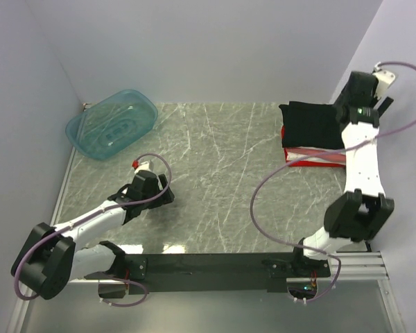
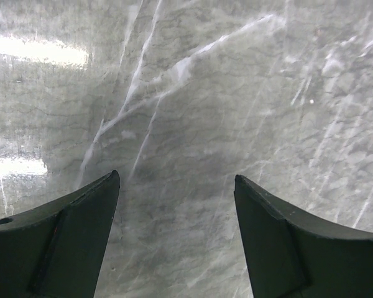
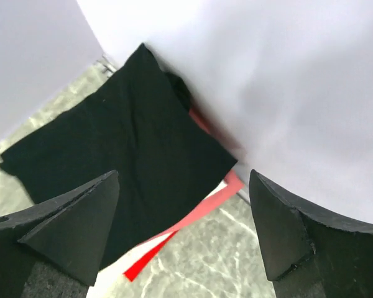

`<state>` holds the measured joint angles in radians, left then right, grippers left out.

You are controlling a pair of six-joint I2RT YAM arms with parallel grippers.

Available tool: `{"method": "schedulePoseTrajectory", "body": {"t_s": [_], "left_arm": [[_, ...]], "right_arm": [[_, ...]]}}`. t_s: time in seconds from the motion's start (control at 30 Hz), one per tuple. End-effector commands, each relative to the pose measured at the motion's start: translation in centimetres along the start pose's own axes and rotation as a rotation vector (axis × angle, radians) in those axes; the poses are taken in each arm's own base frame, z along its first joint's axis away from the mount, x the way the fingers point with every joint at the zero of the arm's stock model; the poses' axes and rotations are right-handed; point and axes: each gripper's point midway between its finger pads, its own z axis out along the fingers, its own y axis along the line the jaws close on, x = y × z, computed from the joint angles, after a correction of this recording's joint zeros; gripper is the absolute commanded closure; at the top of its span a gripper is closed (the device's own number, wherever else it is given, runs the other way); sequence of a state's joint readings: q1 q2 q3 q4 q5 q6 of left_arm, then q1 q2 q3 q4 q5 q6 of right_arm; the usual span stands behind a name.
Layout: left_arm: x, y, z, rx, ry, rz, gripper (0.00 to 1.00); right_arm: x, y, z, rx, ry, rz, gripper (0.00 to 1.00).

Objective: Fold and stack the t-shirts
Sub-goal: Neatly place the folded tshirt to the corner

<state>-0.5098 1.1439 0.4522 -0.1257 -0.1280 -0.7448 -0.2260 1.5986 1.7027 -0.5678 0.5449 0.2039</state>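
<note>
From my station I see the left pincer (image 2: 177,177) hanging low over bare marble at about eight o'clock on the tabletop (image 1: 222,180). Its jaws stand wide apart with nothing between them; only grey veined stone shows in the gap on the left wrist camera.

The right arm is stretched out to the far right corner. On its wrist camera the right pincer (image 3: 183,174) is spread wide as well and grips nothing. It sits above the stack of t-shirts, close to the pale wall.

The stack lies at roughly two o'clock on the tabletop, pushed up near the right wall. The black t-shirt (image 1: 312,125) is folded and lies on top, covering most of the pile. Its surface shows a few soft creases, and one corner points toward the wall. Under it, at the near edge, I can make out a white t-shirt (image 1: 310,151) as a thin strip and a red t-shirt (image 1: 315,161) below that. On the right wrist camera a pink t-shirt (image 3: 199,214) also peeks out from beneath the black one, beside the red edge.

At about ten o'clock, well apart from the shirts, a translucent teal tub (image 1: 111,123) rests against the left wall.
</note>
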Motion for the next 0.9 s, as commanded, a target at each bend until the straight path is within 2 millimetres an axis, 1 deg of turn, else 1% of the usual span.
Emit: {"method": "schedulePoseTrajectory", "body": {"t_s": [0.0, 0.07, 0.1, 0.17, 0.2, 0.23, 0.27, 0.3, 0.33, 0.37, 0.4, 0.43, 0.47, 0.53, 0.57, 0.6, 0.67, 0.7, 0.8, 0.83, 0.87], "left_arm": [[-1.3, -0.9, -0.8, 0.045, -0.047, -0.004, 0.19], [-1.7, -1.3, -1.1, 0.060, -0.060, -0.011, 0.19], [-2.1, -1.7, -1.5, 0.075, -0.075, -0.016, 0.19], [-2.4, -1.9, -1.9, 0.080, -0.080, -0.017, 0.19], [-2.9, -2.2, -2.2, 0.089, -0.093, -0.016, 0.19], [-2.9, -2.2, -2.4, 0.086, -0.090, -0.014, 0.19], [-3.3, -2.4, -2.6, 0.090, -0.099, -0.015, 0.19], [-3.6, -2.6, -2.9, 0.094, -0.107, -0.014, 0.19], [-3.8, -2.7, -3.1, 0.095, -0.110, -0.014, 0.19], [-3.9, -2.7, -3.3, 0.093, -0.110, -0.014, 0.19], [-4.2, -2.8, -3.6, 0.099, -0.121, -0.014, 0.19], [-4.4, -2.9, -3.9, 0.100, -0.128, -0.014, 0.19], [-4.6, -3.0, -4.3, 0.103, -0.133, -0.016, 0.19], [-5.0, -3.1, -4.8, 0.108, -0.147, -0.022, 0.19], [-5.2, -3.1, -5.1, 0.110, -0.157, -0.025, 0.19], [-5.5, -3.2, -5.6, 0.115, -0.169, -0.028, 0.19], [-5.9, -3.3, -6.2, 0.121, -0.186, -0.031, 0.19], [-6.1, -3.3, -6.7, 0.125, -0.198, -0.035, 0.19], [-6.6, -3.6, -7.6, 0.149, -0.224, -0.043, 0.18], [-6.6, -3.5, -7.8, 0.145, -0.227, -0.047, 0.18], [-6.8, -3.4, -8.0, 0.144, -0.234, -0.052, 0.18]], "right_arm": [[0.2, -0.8, -3.0, -0.055, -0.064, 0.126, 0.09], [1.4, -1.0, -4.1, -0.092, -0.067, 0.156, 0.09], [2.9, -1.2, -5.1, -0.121, -0.057, 0.163, 0.08], [4.6, -0.8, -6.5, -0.173, -0.040, 0.177, 0.08], [6.2, -0.8, -7.4, -0.203, -0.022, 0.171, 0.08], [7.3, 0.2, -8.4, -0.240, -0.011, 0.156, 0.08], [9.6, 0.4, -8.6, -0.250, 0.022, 0.131, 0.08], [10.1, 0.5, -9.7, -0.271, 0.017, 0.129, 0.08], [11.1, 0.9, -10.4, -0.281, 0.022, 0.130, 0.08], [13.6, 2.3, -11.4, -0.330, 0.054, 0.086, 0.08], [14.1, 2.6, -12.5, -0.360, 0.048, 0.088, 0.07], [15.1, 3.1, -13.1, -0.387, 0.062, 0.095, 0.07], [17.3, 4.3, -14.2, -0.450, 0.093, 0.060, 0.07], [18.4, 5.4, -16.0, -0.528, 0.109, 0.070, 0.07], [19.8, 5.9, -16.6, -0.563, 0.137, 0.047, 0.07], [20.6, 6.6, -17.6, -0.606, 0.152, 0.032, 0.07], [22.0, 7.4, -18.7, -0.659, 0.193, 0.015, 0.07], [22.8, 8.1, -19.7, -0.699, 0.212, -0.007, 0.07], [24.8, 9.4, -21.3, -0.756, 0.254, -0.058, 0.07], [25.6, 10.0, -22.4, -0.791, 0.269, -0.089, 0.07], [26.1, 10.4, -23.0, -0.810, 0.277, -0.105, 0.07]]}}
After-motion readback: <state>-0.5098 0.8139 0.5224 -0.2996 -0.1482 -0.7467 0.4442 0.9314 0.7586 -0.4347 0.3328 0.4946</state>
